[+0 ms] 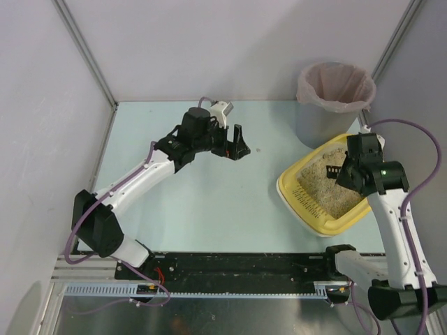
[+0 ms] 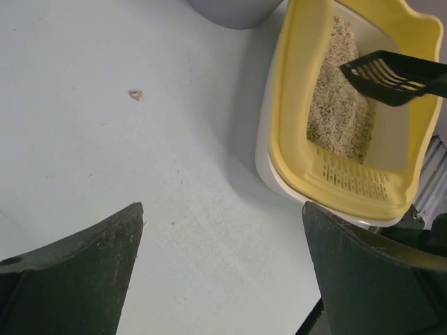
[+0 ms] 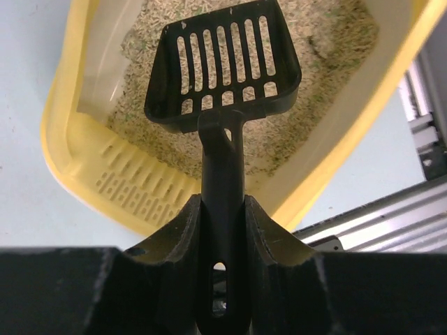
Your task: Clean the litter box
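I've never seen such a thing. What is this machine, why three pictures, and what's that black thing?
Two robot arms are bolted at the near edge of a table. One picture looks down from above; the other two come from a camera on each wrist. On the table stand a yellow litter box of beige litter and a grey bin with a pink bag. The right gripper is shut on a black slotted scoop, held over the litter. The left gripper is open, empty.

The right hand (image 3: pixel 223 230) grips a black slotted scoop (image 3: pixel 225 66) over the litter box (image 3: pixel 77 150).
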Controlling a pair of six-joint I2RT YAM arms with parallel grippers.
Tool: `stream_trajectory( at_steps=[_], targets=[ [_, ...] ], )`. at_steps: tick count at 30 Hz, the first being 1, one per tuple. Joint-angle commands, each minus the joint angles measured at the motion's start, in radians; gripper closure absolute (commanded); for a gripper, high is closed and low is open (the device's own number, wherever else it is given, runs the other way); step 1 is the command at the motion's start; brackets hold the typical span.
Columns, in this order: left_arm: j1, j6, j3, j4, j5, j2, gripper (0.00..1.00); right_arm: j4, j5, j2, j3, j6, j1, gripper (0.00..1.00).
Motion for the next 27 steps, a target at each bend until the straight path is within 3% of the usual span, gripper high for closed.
stream_trajectory(
  at_steps=[1, 13, 27],
  targets=[
    [0.004, 0.066, -0.02, 0.042, 0.078, -0.037, 0.02, 0.179, -0.238, 0.049, -0.012, -0.133, -0.094, 1.0],
    [0.002, 0.08, -0.024, 0.044, 0.121, -0.084, 0.01, 0.273, -0.184, 0.31, -0.007, -0.128, -0.114, 1.0],
    [0.002, 0.05, -0.022, 0.042, 0.167, -0.06, 0.02, 0.219, -0.137, 0.397, 0.001, -0.076, -0.141, 1.0]
  ],
)
